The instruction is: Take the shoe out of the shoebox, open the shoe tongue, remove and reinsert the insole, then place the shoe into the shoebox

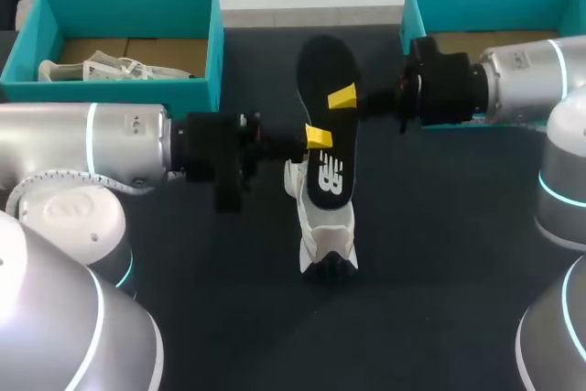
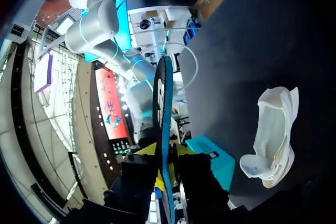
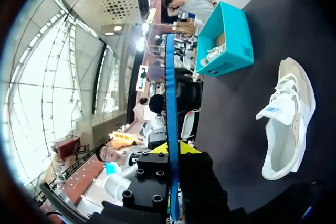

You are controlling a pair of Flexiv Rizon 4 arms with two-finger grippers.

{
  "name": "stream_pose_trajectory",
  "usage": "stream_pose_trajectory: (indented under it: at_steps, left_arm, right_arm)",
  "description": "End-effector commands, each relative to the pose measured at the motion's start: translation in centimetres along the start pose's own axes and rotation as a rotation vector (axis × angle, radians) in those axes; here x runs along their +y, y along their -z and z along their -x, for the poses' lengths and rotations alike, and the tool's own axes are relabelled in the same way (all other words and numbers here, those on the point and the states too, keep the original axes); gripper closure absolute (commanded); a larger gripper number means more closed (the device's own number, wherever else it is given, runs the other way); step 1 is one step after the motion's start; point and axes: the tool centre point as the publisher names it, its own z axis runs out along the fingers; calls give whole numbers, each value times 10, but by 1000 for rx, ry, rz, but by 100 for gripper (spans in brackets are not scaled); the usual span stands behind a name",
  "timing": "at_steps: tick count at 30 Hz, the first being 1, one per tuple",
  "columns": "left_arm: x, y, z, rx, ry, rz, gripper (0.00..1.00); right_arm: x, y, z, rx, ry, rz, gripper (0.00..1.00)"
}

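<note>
Both grippers are pinching the insole (image 1: 330,70) in mid-air, left gripper (image 1: 319,136) on one long edge, right gripper (image 1: 342,98) on the other. It's hanging over the shoe (image 1: 327,243), which is lying mid-worktop (image 1: 439,254). It's looking light and floppy, so I'm thinking edge grips near the middle.

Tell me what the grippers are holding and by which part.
Both are shut on the black insole: the left gripper on one side edge around mid-length, the right gripper on the opposite edge nearer its wider end.
</note>
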Motion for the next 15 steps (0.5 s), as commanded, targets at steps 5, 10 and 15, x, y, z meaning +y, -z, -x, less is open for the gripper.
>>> stream_pose_trajectory:
  at_steps: [5, 10, 15]
  left_arm:
    - [9, 36, -6, 48, 14, 13, 0]
    - [22, 50, -6, 129, 17, 15, 0]
    - [33, 54, 3, 382, 72, 54, 0]
  right_arm:
    - [0, 2, 9, 7, -16, 0, 100]
    - [-1, 2, 13, 13, -26, 3, 100]
    - [-3, -1, 18, 22, -36, 7, 100]
